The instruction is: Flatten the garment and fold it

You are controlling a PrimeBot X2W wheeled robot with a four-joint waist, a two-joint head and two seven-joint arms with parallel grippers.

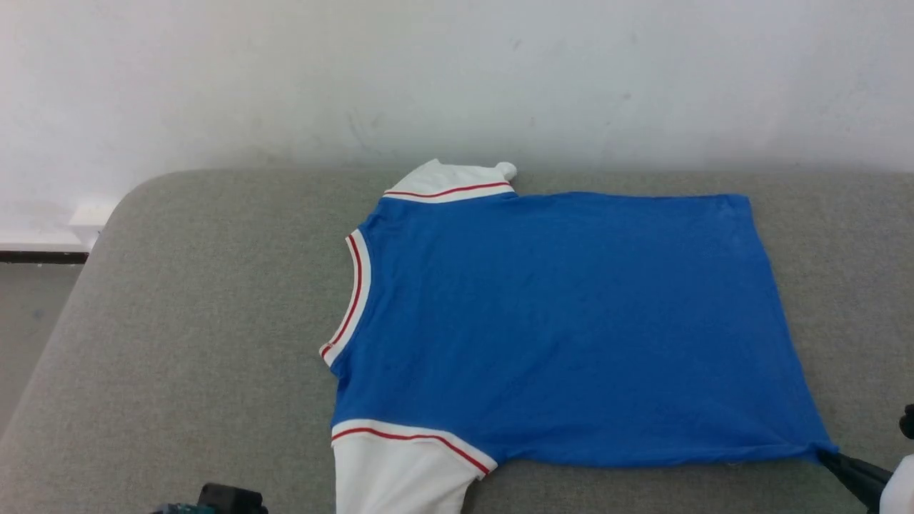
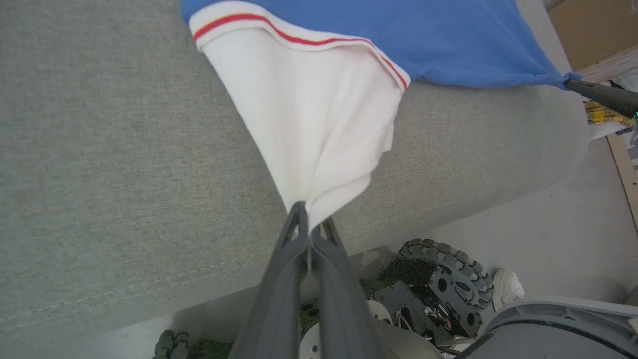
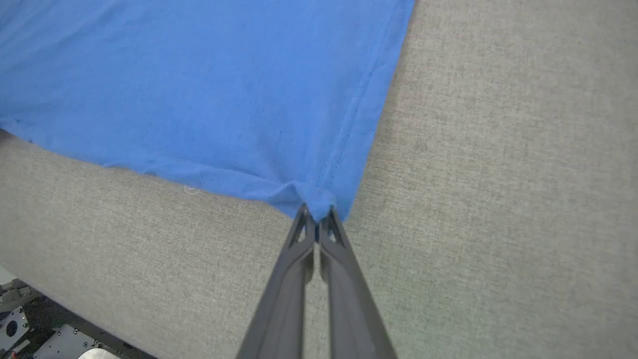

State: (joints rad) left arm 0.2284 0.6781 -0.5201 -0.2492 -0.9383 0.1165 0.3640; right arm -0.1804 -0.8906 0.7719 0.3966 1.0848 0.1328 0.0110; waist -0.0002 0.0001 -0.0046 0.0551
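A grey padded surface [image 1: 200,321] stands in front of a pale wall [image 1: 457,71], and its left part is bare. The shirt [image 1: 564,321] lies spread on it sideways, plain blue side up. Its collar [image 1: 353,300], white with a thin red stripe, points to the left. The far sleeve [image 1: 450,182] is a short white end with a red stripe. It lies bunched at the back edge of the shirt, near the wall. The near sleeve [image 2: 319,124] is white below its red stripe and runs toward the front edge of the surface. There it narrows to a gathered point. The left gripper [image 2: 311,224] has its two dark fingers pressed together on that point, with the white cloth pinched between them. Below them, past the edge of the surface, a studded wheel [image 2: 448,269] of the robot's base shows above the pale floor. The blue body of the shirt is mostly smooth, with faint creases. At the right its hem [image 1: 778,314] runs from back to front. The right gripper [image 3: 316,217] is clamped on the near corner of that hem. Its fingertips meet on a small fold of blue cloth, which is drawn to a peak toward the front right of the surface.
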